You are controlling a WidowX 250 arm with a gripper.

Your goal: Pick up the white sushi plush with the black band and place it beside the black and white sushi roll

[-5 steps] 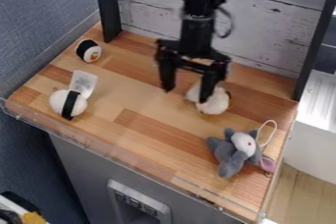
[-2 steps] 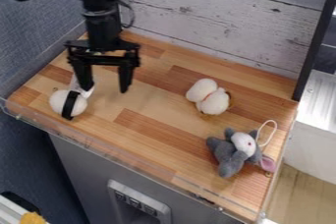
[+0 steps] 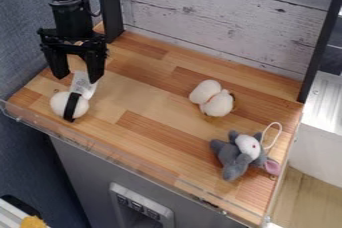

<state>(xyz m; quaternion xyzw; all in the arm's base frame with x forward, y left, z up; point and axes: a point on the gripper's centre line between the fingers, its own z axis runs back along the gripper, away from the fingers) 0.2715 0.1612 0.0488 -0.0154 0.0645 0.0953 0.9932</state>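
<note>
At nine o'clock on the counter (image 3: 147, 97), the ball (image 3: 60, 104) rested on its round side, its tag (image 3: 83, 84) sticking up toward one o'clock. Near the tag, at ten o'clock, the tool (image 3: 77, 75) hung with its fingers well apart and nothing visibly held, which left room between them. At two to three o'clock the white toy (image 3: 212, 99) lay slumped, seemingly too soft to stand. At four o'clock lay the mouse (image 3: 237, 158), its loop (image 3: 272, 135) loose.
</note>
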